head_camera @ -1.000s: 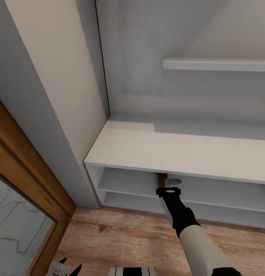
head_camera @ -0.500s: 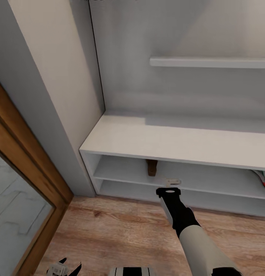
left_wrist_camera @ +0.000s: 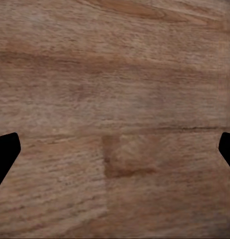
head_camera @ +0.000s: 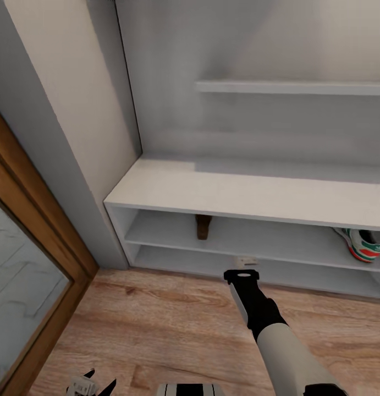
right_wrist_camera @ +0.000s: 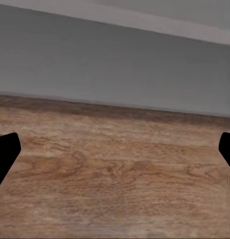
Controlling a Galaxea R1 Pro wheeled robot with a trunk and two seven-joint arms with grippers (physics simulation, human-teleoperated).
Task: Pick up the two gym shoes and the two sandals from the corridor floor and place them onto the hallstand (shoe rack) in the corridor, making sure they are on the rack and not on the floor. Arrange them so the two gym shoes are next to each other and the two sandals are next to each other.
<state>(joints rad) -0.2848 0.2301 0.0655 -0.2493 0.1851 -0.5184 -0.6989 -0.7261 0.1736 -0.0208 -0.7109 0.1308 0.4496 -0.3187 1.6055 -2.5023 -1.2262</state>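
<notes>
Right arm stretched toward the shoe rack, both hands empty and spread

The right hand reaches low in front of the shoe rack, fingers apart above the floor; the left hand hangs low, fingers also apart. One sandal and one gym shoe sit well apart on the upper tier under the bench top, the shoe at the right edge.

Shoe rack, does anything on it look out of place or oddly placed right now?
Mildly. On the hallstand, the sandal and the gym shoe share the upper open tier but sit far apart, each with no partner visible beside it. Nothing looks spilled or damaged.
</notes>
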